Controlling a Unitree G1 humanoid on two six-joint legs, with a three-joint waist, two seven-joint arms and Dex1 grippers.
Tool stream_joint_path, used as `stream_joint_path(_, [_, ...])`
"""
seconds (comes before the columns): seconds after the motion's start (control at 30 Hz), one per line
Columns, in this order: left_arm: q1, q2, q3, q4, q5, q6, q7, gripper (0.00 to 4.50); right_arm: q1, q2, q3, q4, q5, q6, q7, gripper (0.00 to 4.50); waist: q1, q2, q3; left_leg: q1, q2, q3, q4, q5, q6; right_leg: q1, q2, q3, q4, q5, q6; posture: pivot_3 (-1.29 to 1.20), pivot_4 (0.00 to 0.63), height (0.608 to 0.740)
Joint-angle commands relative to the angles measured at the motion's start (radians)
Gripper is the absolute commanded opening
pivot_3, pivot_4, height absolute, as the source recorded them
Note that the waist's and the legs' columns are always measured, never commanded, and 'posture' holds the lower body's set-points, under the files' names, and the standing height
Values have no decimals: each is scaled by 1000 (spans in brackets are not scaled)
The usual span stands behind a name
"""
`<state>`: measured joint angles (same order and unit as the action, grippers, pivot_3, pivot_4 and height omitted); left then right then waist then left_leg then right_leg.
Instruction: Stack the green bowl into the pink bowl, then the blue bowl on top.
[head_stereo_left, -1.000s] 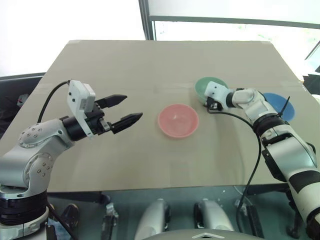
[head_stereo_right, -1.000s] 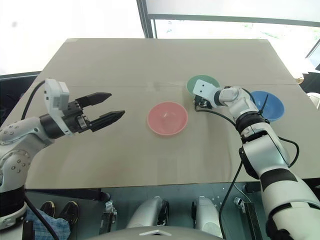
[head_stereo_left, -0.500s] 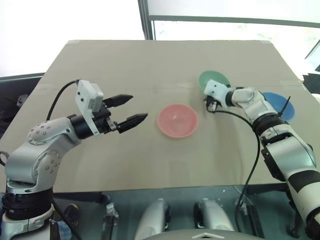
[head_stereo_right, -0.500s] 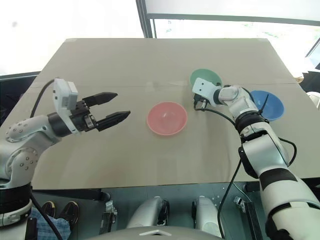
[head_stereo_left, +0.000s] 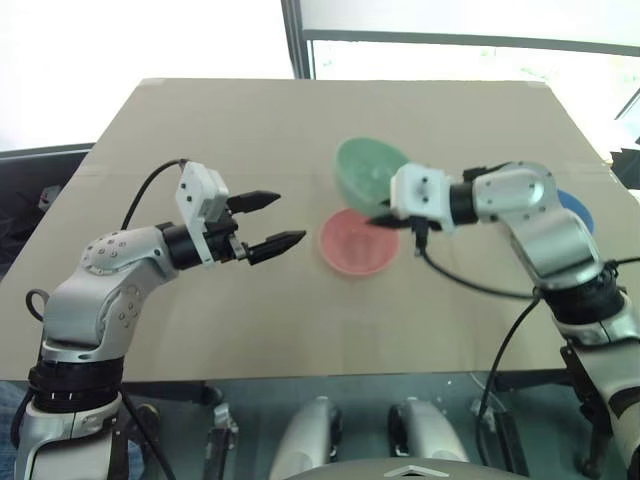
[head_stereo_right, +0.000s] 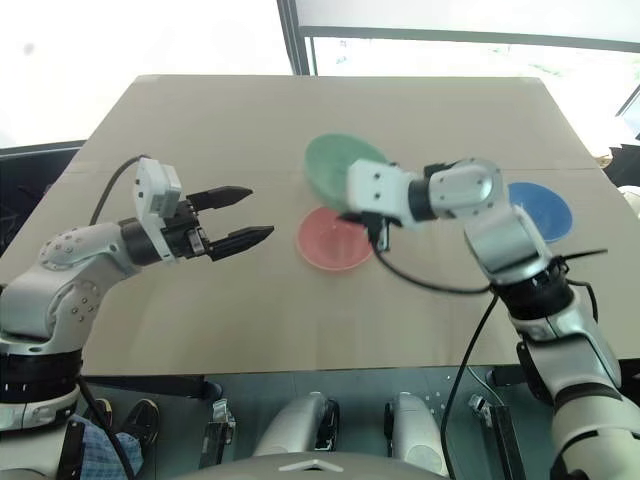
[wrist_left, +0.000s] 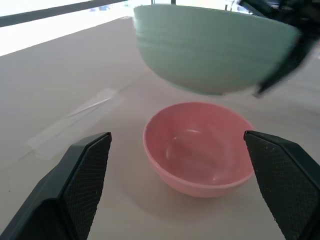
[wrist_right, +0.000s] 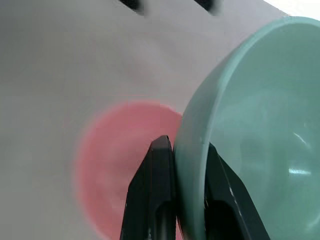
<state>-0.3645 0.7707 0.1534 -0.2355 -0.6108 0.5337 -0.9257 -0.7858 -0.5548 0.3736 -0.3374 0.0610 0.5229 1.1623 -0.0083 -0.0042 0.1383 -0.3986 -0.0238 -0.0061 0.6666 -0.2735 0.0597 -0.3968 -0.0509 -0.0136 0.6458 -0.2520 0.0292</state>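
Blue bowl (head_stereo_left: 577, 208) half-hidden behind the right arm; pink bowl (wrist_right: 117, 160) blurred beneath the green bowl (wrist_right: 260, 130).

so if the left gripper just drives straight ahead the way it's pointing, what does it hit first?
Probably the small salmon-pink bowl, which sits between the open left gripper fingers' line; the mint-green bowl hangs above it, though height is unclear.

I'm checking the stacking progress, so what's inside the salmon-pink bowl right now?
Nothing: the left wrist view shows the round salmon-pink bowl empty. The glossy mint-green bowl hangs above it, tilted, its rim pinched by the right pincer. In the head views that pincer covers the pink bowl's far edge.
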Motion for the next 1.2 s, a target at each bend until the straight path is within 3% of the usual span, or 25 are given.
stream_joint_path(0.03, [-46,-8,-5,24,16,-38,-20,4500,23,-3,20,-111,6,79,-34,74,-1,0,0,0,0,0,0,0,0,0,0,0,0,0,0,0,150,740])
stream_joint_path(0.33, [-82,-22,-21,65,40,-57,-53,4500,29,-15,66,-119,-30,109,-92,74,-2,0,0,0,-1,0,0,0,0,0,0,0,0,0,0,0,150,740])
stream_joint_path(0.43, [-87,-25,-19,66,35,-54,-57,4500,18,-18,69,-112,-30,121,-97,1089,-2,-1,0,0,-1,0,0,0,0,0,0,0,0,0,0,0,150,740])
stream_joint_path(0.47, [-84,-24,-19,69,37,-57,-60,4500,16,-3,60,-106,-28,124,-115,1665,-2,-1,0,0,-1,0,0,0,0,0,0,0,0,0,0,0,150,740])
stream_joint_path(0.53, [-74,-24,-17,71,40,-63,-64,4500,9,33,30,-95,-13,157,-155,2190,-2,-1,0,0,-1,0,0,0,0,0,0,0,0,0,0,0,150,740])
stream_joint_path(0.7, [-69,-35,-14,62,25,-62,-75,4500,2,25,-58,-79,11,222,-210,2190,1,-1,0,0,-1,0,0,0,0,0,0,0,0,0,0,0,150,740])
stream_joint_path(1.03, [-147,-119,-79,92,13,-65,-128,4500,158,-214,-284,36,-30,270,-325,2190,22,-1,0,-1,-1,-1,0,0,0,0,-1,-1,-1,0,0,0,150,740])
stream_joint_path(1.2, [-227,-181,-123,146,25,-88,-166,4500,263,-280,-372,96,-40,273,-391,2190,21,-1,0,-1,-1,0,1,0,0,1,-1,-1,-2,0,0,0,150,740])
